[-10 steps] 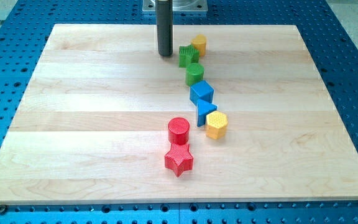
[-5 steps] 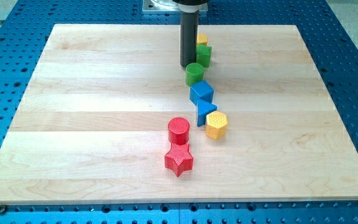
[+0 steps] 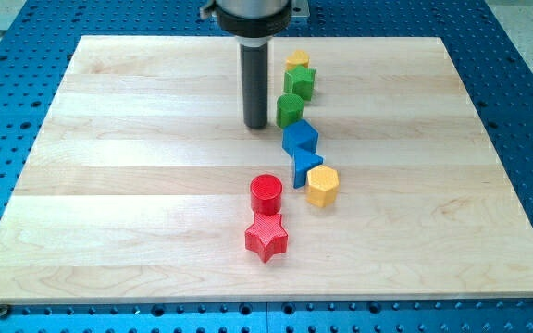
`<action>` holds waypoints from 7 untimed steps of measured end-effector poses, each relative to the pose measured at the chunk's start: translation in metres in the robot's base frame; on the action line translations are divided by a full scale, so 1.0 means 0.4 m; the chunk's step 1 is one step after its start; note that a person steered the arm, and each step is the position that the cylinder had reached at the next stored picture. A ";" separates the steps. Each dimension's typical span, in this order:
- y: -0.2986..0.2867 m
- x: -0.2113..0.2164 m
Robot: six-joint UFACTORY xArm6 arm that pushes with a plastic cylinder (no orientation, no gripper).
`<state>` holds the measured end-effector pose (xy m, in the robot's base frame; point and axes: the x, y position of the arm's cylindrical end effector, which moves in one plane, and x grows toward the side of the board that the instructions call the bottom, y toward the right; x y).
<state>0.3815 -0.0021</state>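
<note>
Where the rod comes down from the view's top, my tip rests on the wooden board, just to the view's left of the green cylinder. A thin gap seems to separate them, though contact cannot be ruled out. No gripper is fitted, only the plain dark rod, so nothing is grasped or clenched.

Up and to the view's right of my tip sits a second green block, shape unclear, touching or nearly touching the cylinder's upper edge. Beyond it, farther toward the view's top, a yellow block peeks out, partly hidden behind the green one; shape not made out.

Below and to the view's right of my tip: a blue cube, close under the green cylinder. Against its lower side lies a blue triangle. Just to the view's right of that triangle and a little lower, a yellow hexagon stands touching or almost touching it.

Well below my tip, toward the view's bottom: a red cylinder, and directly under it a red star, the two close together. Both sit apart from the blue and yellow group, to its left.

Around the board runs a blue perforated table.
</note>
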 end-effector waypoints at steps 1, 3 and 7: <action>0.022 0.000; -0.015 0.144; -0.006 0.300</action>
